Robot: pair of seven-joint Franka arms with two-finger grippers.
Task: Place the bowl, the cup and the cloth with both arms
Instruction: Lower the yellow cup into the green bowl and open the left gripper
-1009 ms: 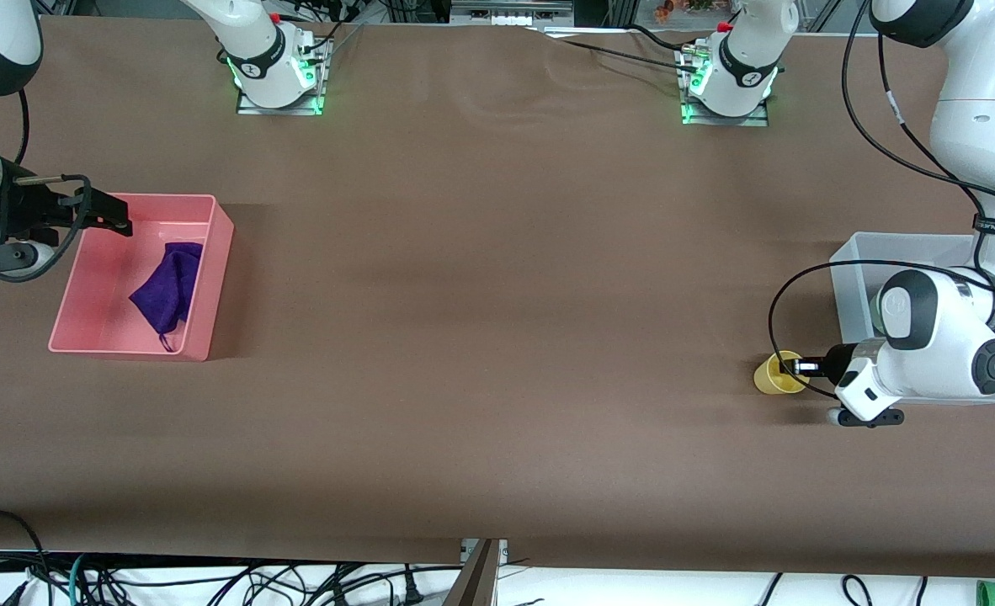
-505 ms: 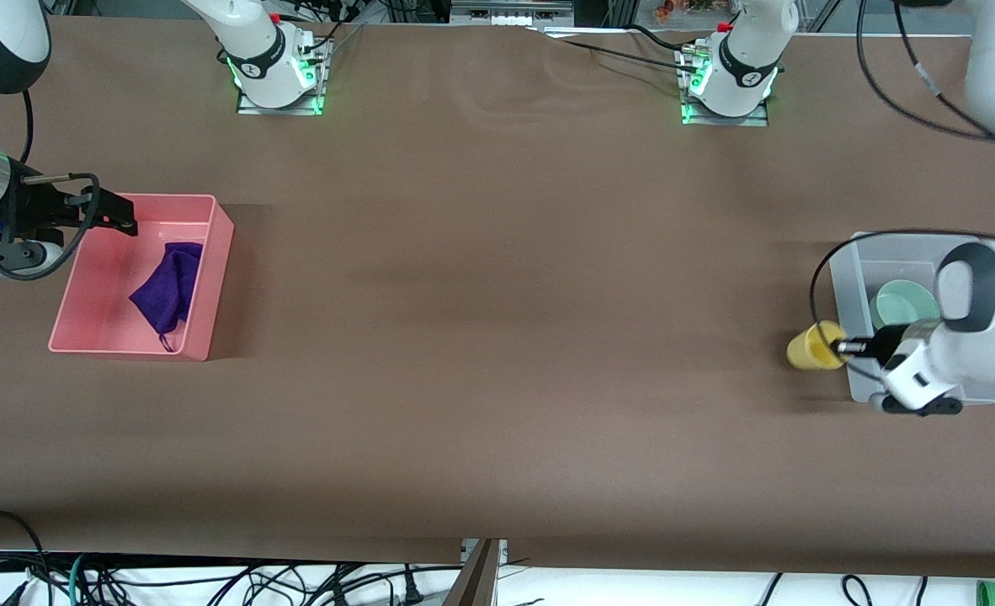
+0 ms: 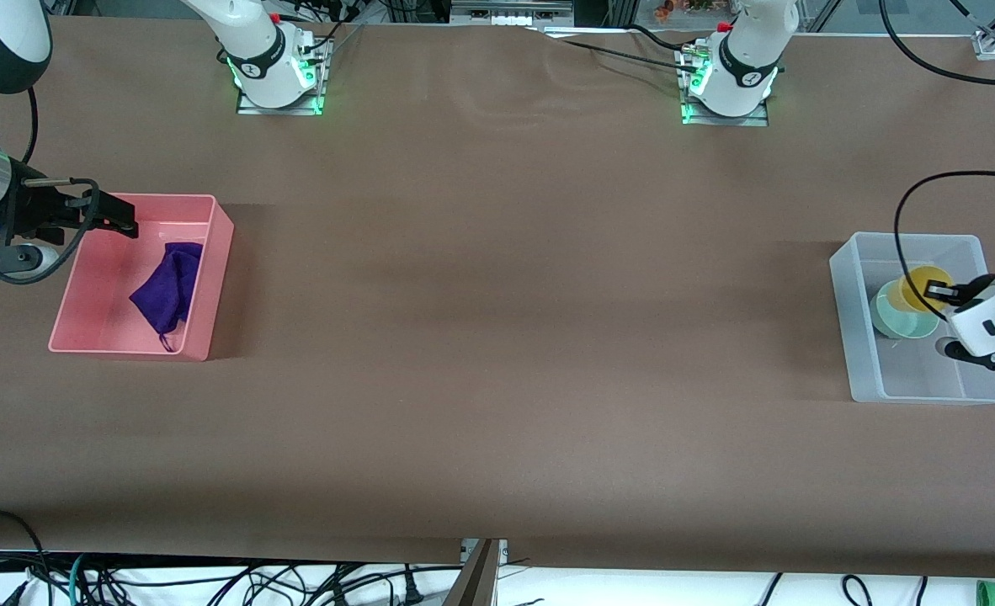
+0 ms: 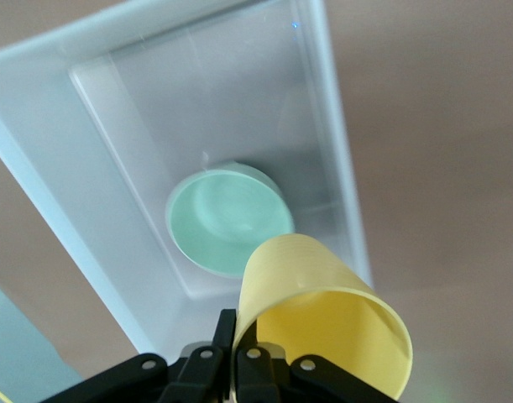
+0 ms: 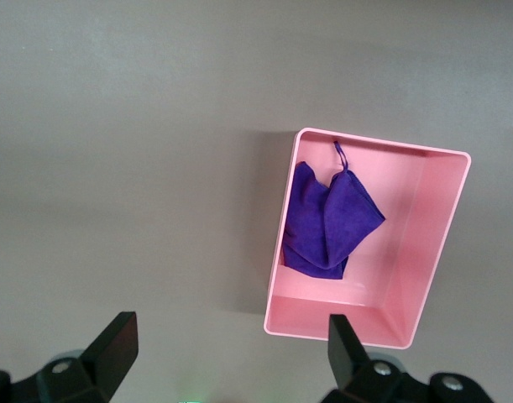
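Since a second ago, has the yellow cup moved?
Yes. The cup, held in the left tool, went from the table beside the clear bin, up and over its wall; it now hangs above the bowl inside.

The cloth (image 5: 329, 222) is lying crumpled in the pink bin (image 5: 424, 252) on the brown table (image 5: 130, 151), its loop pointing outward. The right gripper (image 5: 227, 357) is hanging spread wide above.

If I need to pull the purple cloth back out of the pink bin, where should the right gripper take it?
Come straight down with the right gripper, jaws open, onto the bunched middle of the purple cloth. It lies crumpled in the pink bin, whose walls block a side approach; its thin corner loop looks too slight to pinch.
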